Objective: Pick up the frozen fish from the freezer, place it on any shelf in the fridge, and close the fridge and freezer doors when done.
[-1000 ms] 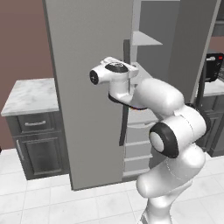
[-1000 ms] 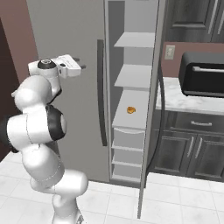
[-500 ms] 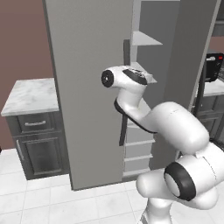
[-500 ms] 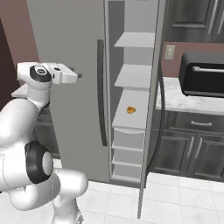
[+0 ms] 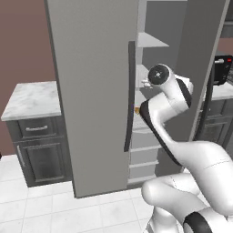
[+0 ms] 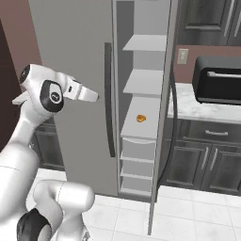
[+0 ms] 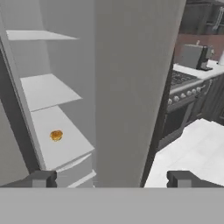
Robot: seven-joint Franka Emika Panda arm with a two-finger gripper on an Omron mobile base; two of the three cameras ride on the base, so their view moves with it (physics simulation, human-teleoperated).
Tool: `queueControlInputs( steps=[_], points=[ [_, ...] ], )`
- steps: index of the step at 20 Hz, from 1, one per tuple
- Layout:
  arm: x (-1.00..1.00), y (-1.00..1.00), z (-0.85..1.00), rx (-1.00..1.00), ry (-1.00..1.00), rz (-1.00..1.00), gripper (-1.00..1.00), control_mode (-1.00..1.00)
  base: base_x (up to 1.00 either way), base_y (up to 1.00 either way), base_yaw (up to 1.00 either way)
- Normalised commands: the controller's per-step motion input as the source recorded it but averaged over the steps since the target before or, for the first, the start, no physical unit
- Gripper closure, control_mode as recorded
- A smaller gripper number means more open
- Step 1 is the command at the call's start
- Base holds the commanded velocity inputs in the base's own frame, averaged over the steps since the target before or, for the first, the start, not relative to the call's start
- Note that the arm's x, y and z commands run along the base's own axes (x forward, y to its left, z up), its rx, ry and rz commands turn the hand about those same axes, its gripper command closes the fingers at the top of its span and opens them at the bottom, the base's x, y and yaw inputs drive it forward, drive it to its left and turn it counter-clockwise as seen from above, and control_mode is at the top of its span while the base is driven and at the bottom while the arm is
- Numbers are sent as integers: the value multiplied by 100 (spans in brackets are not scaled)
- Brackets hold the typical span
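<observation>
One small orange lump [image 7: 56, 135] at 9 o'clock on a freezer [image 6: 143, 84] shelf; we can't spot the frozen fish. Hand [image 7: 111, 179] spread wide, holding nothing. We judge fish stiff, light, slick; pinch mid-body across its width.

The white Franka arm with dark joints [image 6: 33, 141] rises from its base and bends forward at chest height, its two-finger gripper [image 7: 111, 178] held level, dark fingertips [image 7: 43, 178] spread wide, holding nothing.
</observation>
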Motion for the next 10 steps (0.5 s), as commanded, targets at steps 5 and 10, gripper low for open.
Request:
queueControlInputs(
  steps=[5,10],
  points=[
    [-100,-65,-1,15,25,5,-100,-100,0,0,0],
    [-100,-91,-3,15,18,1,-100,-100,0,0,0]
  ],
)
